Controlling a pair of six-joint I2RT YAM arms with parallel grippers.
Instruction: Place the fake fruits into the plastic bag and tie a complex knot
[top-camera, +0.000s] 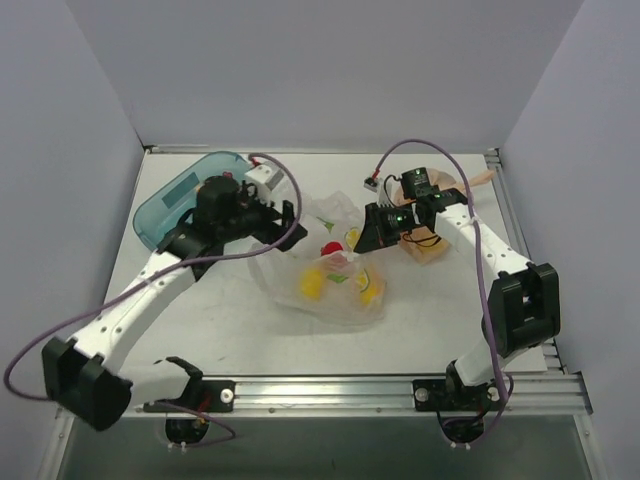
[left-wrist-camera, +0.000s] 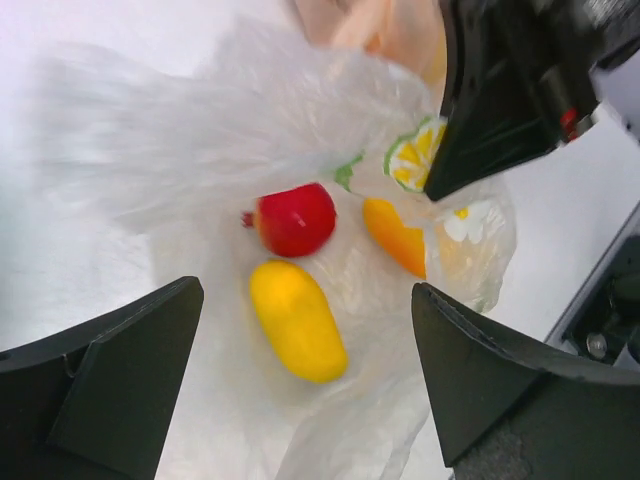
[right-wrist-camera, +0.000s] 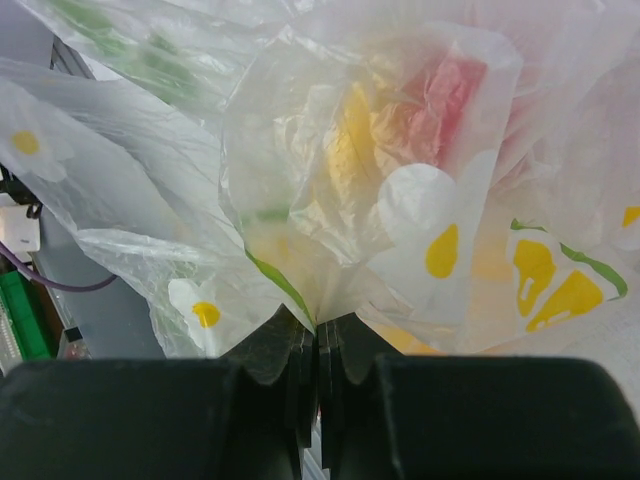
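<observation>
The clear plastic bag (top-camera: 340, 295), printed with flowers and lemon slices, lies at the table's middle. Inside it I see a red fruit (top-camera: 329, 248), a yellow fruit (top-camera: 311, 285) and an orange one (top-camera: 367, 287). In the left wrist view the yellow fruit (left-wrist-camera: 297, 320), red fruit (left-wrist-camera: 295, 219) and orange fruit (left-wrist-camera: 393, 235) rest in the bag (left-wrist-camera: 200, 150). My left gripper (left-wrist-camera: 305, 400) is open and empty above the bag's left side (top-camera: 275, 215). My right gripper (right-wrist-camera: 318, 335) is shut on a gathered edge of the bag (right-wrist-camera: 350, 180), at its far right (top-camera: 368, 235). No knot shows.
A teal tray (top-camera: 185, 195) lies at the back left, under the left arm. A peach-orange tied bag (top-camera: 430, 248) sits behind the right gripper and shows in the left wrist view (left-wrist-camera: 385, 30). Small white camera mounts sit on the grippers.
</observation>
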